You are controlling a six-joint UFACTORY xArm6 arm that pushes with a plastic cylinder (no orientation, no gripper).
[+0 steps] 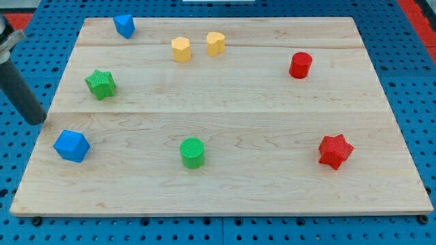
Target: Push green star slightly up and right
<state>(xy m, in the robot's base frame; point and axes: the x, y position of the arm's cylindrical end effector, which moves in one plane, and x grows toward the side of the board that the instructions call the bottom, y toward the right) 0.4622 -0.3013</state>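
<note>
The green star (pixel 101 84) lies on the wooden board (pixel 225 102) at the view's left, in the upper half. My dark rod comes in from the view's upper left edge, and my tip (pixel 36 120) is just off the board's left edge, down and left of the green star and above the blue block (pixel 71 145). The tip touches no block.
A blue block (pixel 124 26) sits at the top left. A yellow hexagon (pixel 181 49) and a yellow heart (pixel 215 43) sit at top centre. A red cylinder (pixel 300 65) is at upper right, a green cylinder (pixel 192 152) at bottom centre, a red star (pixel 335 151) at lower right.
</note>
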